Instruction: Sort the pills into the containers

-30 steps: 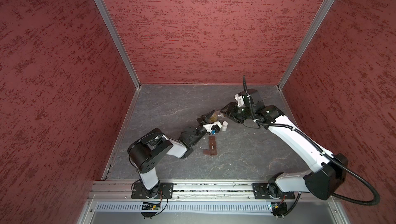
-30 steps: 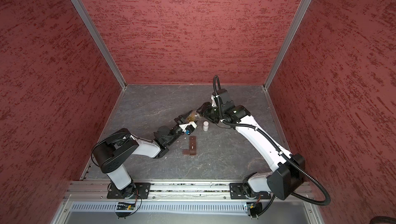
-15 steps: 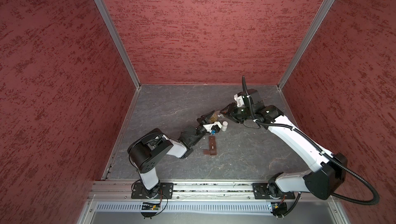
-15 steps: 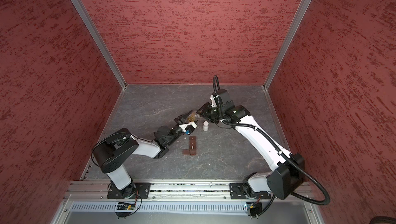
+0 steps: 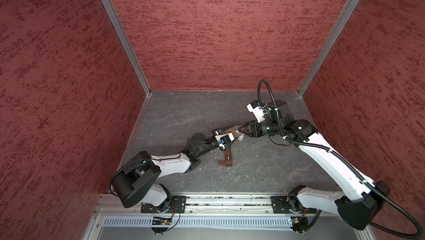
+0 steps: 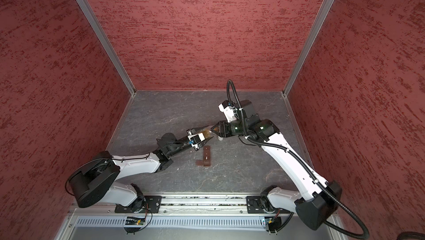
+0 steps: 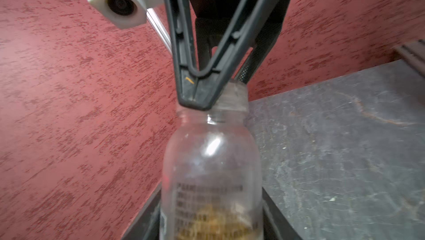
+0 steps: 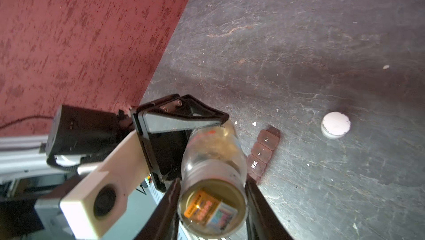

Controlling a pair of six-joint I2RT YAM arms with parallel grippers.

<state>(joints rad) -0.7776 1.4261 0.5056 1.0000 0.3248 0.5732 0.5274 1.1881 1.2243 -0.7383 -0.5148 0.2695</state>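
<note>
In both top views the left gripper (image 5: 224, 134) and right gripper (image 5: 240, 130) meet near mid-table (image 5: 184, 117), with a clear bottle (image 5: 232, 130) lying level between them. A small white bottle stands just below the right tip. The brown containers (image 5: 228, 157) lie flat nearer the rail, apart from both arms.

The left wrist view shows the left fingers (image 7: 147, 220) clamped on the bottle's body. The right gripper (image 7: 219, 89) pinches the bare threaded neck, one finger in front and one behind. Something yellowish sits low in the bottle, too blurred to identify.

In the right wrist view the right fingers (image 8: 170, 206) hug the bottle's mouth. The containers (image 8: 264, 149) lie past the bottle, one lid marked "Wed." Two tiny whitish pills (image 8: 254, 124) lie on the table, one just beside the containers' end and one well apart.
</note>
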